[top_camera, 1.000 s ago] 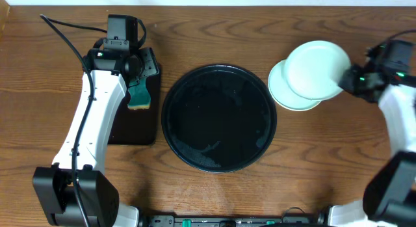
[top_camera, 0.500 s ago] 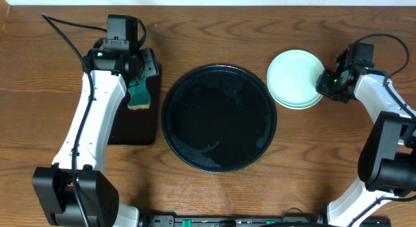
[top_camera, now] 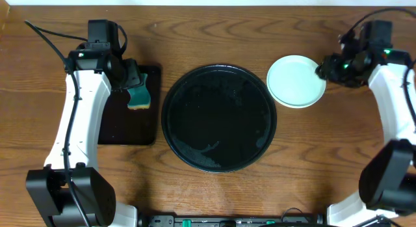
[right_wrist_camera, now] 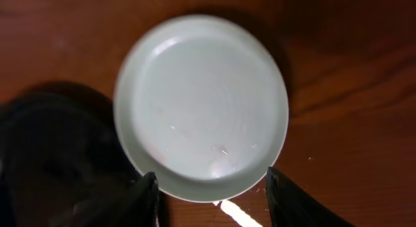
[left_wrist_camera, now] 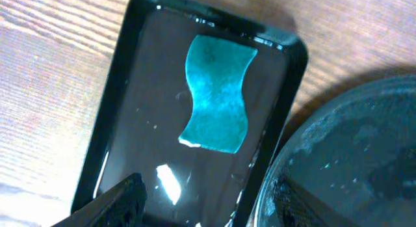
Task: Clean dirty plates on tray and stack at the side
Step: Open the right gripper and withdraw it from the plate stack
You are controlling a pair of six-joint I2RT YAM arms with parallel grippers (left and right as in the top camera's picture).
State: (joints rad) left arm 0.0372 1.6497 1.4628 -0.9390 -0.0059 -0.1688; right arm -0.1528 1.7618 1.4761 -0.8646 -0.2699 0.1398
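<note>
A stack of pale mint plates (top_camera: pixel 296 81) rests on the wood to the right of the large round black tray (top_camera: pixel 219 118), which holds no plate. In the right wrist view the top plate (right_wrist_camera: pixel 201 103) lies flat with only faint marks. My right gripper (top_camera: pixel 325 69) hovers at the stack's right edge, open, its fingers (right_wrist_camera: pixel 148 198) apart on either side of the plate's near rim, gripping nothing. My left gripper (top_camera: pixel 129 76) hangs open over the small rectangular tray, high above the teal sponge (top_camera: pixel 138 95), holding nothing.
The rectangular black tray (left_wrist_camera: pixel 143 110) sits left of the round tray (left_wrist_camera: pixel 351 155), almost touching it, with the sponge (left_wrist_camera: pixel 216 93) lying on its wet surface. Cables trail behind both arms at the table's back edge.
My right gripper lowered a mint plate onto the stack, opened and rose a little. My left arm shifted left and toward the front, still over the sponge.
</note>
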